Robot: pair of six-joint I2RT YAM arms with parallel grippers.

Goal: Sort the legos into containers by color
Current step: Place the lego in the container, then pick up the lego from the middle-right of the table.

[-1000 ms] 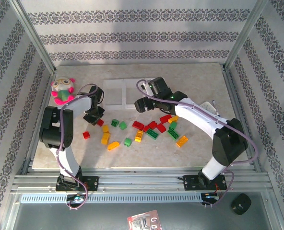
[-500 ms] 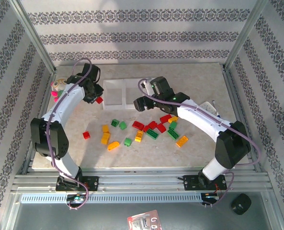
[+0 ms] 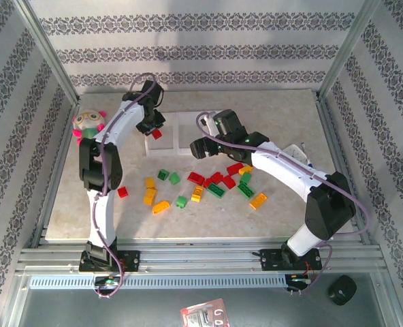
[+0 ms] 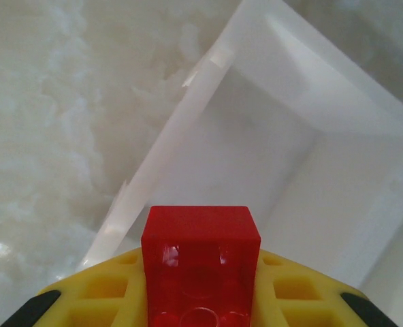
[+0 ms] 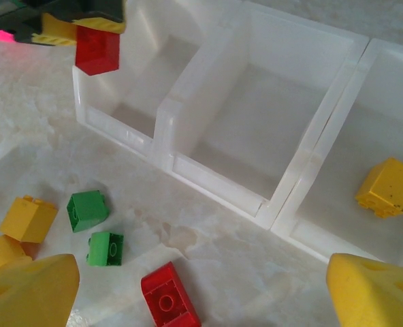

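My left gripper (image 3: 154,128) is shut on a red lego (image 4: 200,259), which sits between its yellow fingers (image 4: 99,293). It hangs over the left compartment of the white containers tray (image 4: 174,136). The right wrist view shows that red lego (image 5: 97,49) above the tray's near left corner. My right gripper (image 5: 201,289) is open and empty, high over the table just in front of the tray (image 5: 215,180). One yellow lego (image 5: 385,187) lies in the right compartment. Loose legos lie on the table: green (image 5: 87,209), red (image 5: 169,296) and yellow (image 5: 28,218).
A pink-and-green plush toy (image 3: 89,126) sits at the back left of the table. Several red, green and yellow legos are scattered mid-table, from a red one (image 3: 122,193) to an orange one (image 3: 258,201). The tray (image 3: 181,129) stands behind them.
The left arm has lifted off the table by the bricks and swung back and right to the tray, carrying the red lego. The right arm has hardly moved.
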